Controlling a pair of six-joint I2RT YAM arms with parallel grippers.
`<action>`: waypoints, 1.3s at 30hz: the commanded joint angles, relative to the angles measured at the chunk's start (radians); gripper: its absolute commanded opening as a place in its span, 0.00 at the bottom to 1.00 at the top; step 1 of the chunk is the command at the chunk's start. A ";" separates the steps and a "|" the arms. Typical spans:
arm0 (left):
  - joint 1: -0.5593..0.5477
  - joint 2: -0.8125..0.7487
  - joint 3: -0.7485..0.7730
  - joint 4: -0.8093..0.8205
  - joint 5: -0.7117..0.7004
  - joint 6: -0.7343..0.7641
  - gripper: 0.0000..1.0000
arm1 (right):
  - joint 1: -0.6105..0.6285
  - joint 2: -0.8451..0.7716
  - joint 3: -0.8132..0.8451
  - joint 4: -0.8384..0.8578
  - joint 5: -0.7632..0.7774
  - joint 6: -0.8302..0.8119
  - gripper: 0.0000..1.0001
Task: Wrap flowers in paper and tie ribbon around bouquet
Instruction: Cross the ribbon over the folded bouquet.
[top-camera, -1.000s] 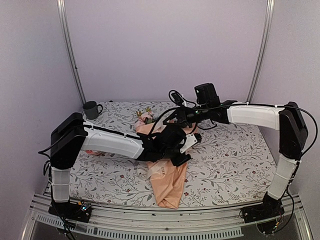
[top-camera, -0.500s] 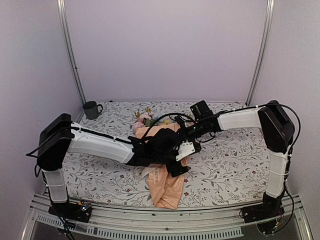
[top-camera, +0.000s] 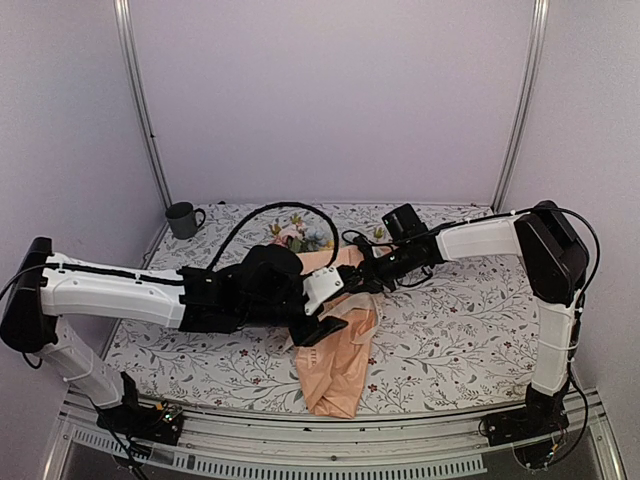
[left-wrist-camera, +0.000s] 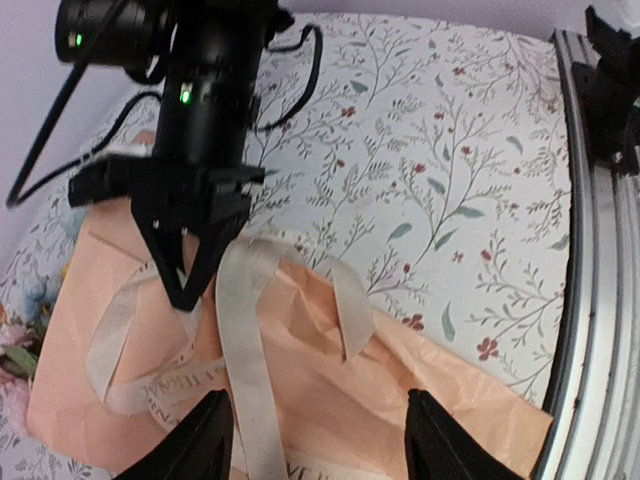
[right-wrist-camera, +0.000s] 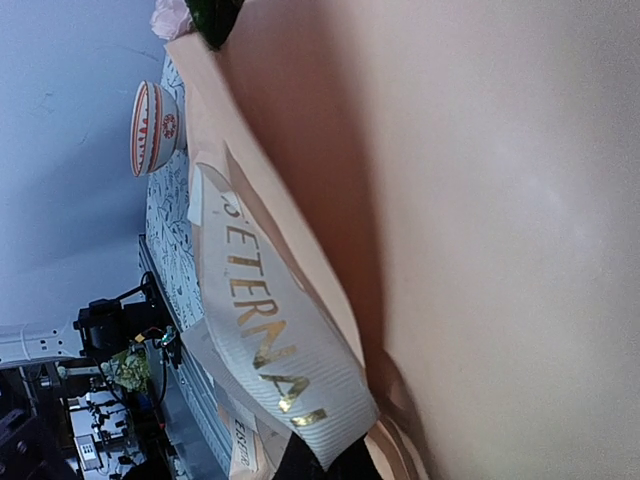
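Observation:
The bouquet lies mid-table, its peach paper (top-camera: 335, 370) wrapped round the stems, and the flowers (top-camera: 295, 236) poke out at the far end. A cream ribbon (left-wrist-camera: 240, 340) with gold letters loops across the paper (left-wrist-camera: 400, 380). My right gripper (top-camera: 350, 283) presses down on the wrap, shut on the ribbon (right-wrist-camera: 255, 330), whose end runs into its tips (right-wrist-camera: 335, 470). In the left wrist view the right gripper (left-wrist-camera: 185, 290) shows as a black V on the ribbon. My left gripper (left-wrist-camera: 320, 440) hovers open above the paper, one strip of ribbon running past its left finger (left-wrist-camera: 205, 440).
A dark mug (top-camera: 183, 218) stands at the far left corner of the leaf-patterned tablecloth (top-camera: 470, 310). A red-and-white dish (right-wrist-camera: 152, 127) sits on the left side. A black cable (top-camera: 270, 212) arcs over the flowers. The metal front rail (left-wrist-camera: 600, 250) is close by.
My left arm has lifted and stretched out flat, its gripper sliding left above the wrap and its jaws narrowing after a wider opening. The right gripper has come down onto the bouquet.

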 joint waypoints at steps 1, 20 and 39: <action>0.100 -0.016 -0.136 -0.026 -0.076 -0.066 0.66 | 0.001 -0.031 0.007 -0.007 -0.005 -0.019 0.00; 0.118 0.249 -0.052 0.128 0.074 0.044 0.50 | 0.000 -0.028 0.082 -0.001 -0.050 0.008 0.00; 0.085 0.339 -0.082 0.223 0.047 0.006 0.47 | -0.015 -0.370 0.049 -0.043 -0.077 0.031 0.00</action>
